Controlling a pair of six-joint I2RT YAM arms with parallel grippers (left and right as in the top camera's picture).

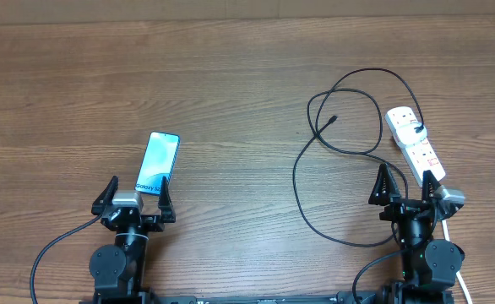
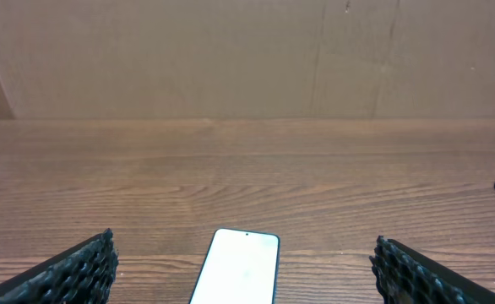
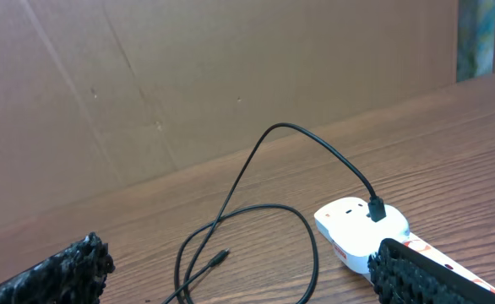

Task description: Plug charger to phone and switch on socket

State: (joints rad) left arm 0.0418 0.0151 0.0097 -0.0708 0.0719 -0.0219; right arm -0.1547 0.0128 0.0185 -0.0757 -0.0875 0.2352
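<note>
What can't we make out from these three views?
- socket switches: too small in the overhead view to read as on or off. In the right wrist view the right finger hides most of the strip.
- phone: near end is cut off by the bottom edge of the left wrist view. The screen is washed out white, and no view shows the port.
- charger tip: too small in the overhead and right wrist views to tell the connector type.

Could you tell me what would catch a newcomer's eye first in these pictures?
The bright cyan phone stands out first, lying left of centre on the wooden table. On the right, the black charger sprawls in loose loops, its plug head seated in the white socket and its tip lying free, far from the phone.
</note>
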